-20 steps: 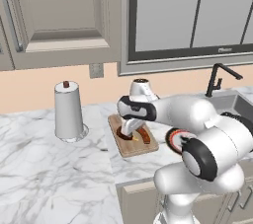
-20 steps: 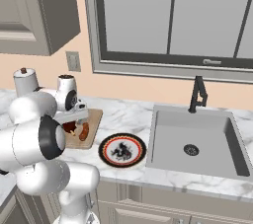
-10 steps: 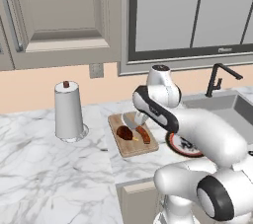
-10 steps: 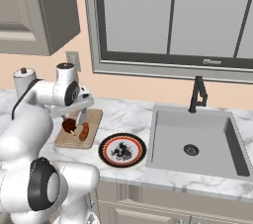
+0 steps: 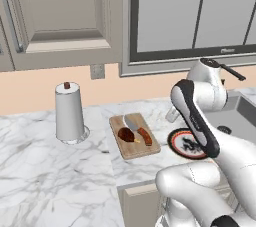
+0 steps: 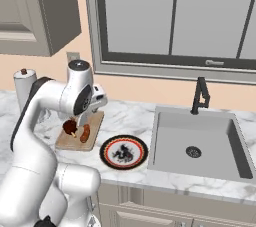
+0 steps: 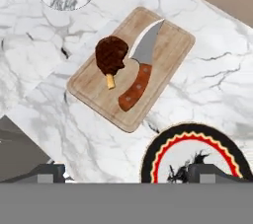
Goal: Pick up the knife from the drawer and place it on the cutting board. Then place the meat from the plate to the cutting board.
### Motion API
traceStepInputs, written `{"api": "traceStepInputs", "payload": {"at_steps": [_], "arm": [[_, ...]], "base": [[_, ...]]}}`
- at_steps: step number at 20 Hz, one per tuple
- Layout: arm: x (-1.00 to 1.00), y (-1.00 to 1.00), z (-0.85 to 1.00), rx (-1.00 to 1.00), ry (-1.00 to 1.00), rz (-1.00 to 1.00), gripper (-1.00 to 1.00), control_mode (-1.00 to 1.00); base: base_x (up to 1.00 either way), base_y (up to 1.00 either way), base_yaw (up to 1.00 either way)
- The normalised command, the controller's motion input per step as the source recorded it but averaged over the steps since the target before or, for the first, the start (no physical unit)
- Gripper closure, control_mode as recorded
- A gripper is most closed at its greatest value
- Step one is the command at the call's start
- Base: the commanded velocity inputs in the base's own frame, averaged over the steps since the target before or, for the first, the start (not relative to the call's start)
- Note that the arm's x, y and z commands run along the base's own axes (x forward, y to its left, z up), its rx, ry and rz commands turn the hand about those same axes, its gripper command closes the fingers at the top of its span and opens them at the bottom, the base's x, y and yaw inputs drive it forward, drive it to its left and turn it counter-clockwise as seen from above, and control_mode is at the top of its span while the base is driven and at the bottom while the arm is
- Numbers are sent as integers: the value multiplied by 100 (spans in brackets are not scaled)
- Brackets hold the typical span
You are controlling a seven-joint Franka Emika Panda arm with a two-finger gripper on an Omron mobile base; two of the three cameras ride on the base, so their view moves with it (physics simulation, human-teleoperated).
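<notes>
Both meat (image 7: 111, 55) and knife (image 7: 140, 67) on cutting board (image 7: 168, 55) — hand (image 7: 126, 172) risen since, open, empty

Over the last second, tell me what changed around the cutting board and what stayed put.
The arm has lifted away from the cutting board and swung up toward the plate side; a second ago the tool was low over the board. The tool now looks down from above, holding nothing. The meat and the knife lie side by side on the board as before. The plate and the paper towel roll have not moved.
</notes>
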Motion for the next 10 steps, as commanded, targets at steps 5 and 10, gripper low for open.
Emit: {"api": "traceStepInputs", "payload": {"at_steps": [5, 10], "arm": [[-100, -34, 75, 7, -5, -2, -100, -100], [-100, 0, 86, 6, -7, -10, -100, -100]], "base": [[0, 0, 0], [0, 0, 0]]}}
